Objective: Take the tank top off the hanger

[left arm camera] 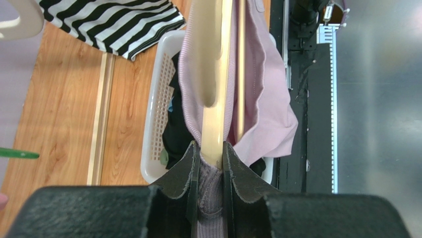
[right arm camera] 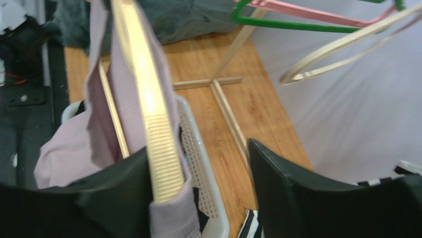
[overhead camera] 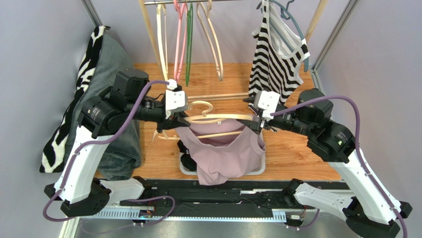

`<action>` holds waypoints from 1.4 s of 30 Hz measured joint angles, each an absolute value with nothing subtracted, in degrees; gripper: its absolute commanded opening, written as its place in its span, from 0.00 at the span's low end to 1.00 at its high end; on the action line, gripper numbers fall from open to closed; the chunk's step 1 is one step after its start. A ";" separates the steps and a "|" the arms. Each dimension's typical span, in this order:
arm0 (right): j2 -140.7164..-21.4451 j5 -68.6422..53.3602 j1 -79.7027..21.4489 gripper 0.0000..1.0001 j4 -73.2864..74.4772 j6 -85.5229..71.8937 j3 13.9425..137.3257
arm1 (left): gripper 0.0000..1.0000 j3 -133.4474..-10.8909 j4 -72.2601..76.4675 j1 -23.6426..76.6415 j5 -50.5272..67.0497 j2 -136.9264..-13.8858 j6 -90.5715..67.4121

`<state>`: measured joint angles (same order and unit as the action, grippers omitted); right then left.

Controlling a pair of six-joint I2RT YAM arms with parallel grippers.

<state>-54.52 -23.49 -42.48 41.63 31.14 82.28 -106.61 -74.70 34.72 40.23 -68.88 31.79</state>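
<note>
A mauve tank top [overhead camera: 225, 153] hangs from a cream wooden hanger [overhead camera: 218, 118] held level above a white basket. My left gripper [overhead camera: 176, 121] is shut on the hanger's left end, with the ribbed strap pinched alongside it. The left wrist view shows this grip [left arm camera: 212, 163] on the hanger [left arm camera: 218, 74] and cloth [left arm camera: 267, 99]. My right gripper [overhead camera: 257, 124] stands open at the hanger's right end. In the right wrist view the ribbed hanger tip [right arm camera: 161, 163] and strap [right arm camera: 173, 218] lie against one finger of the gripper [right arm camera: 198, 153], and the other finger stands well apart.
The white basket [overhead camera: 257, 166] with dark clothes sits under the tank top. A striped top on a grey hanger [overhead camera: 275, 54] hangs at the back right. Empty hangers [overhead camera: 188, 39] hang from the rail. Grey and zebra-print cloth [overhead camera: 106, 99] lies at the left.
</note>
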 measured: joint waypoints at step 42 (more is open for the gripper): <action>-44.18 -1.63 -43.00 0.23 37.04 -12.84 65.49 | 0.00 -105.45 -68.38 35.86 24.56 -67.09 29.47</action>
<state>-44.18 -1.63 -43.00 37.04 -12.84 65.49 -105.45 -68.38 35.86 24.56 -67.09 29.47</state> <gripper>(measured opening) 0.363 0.218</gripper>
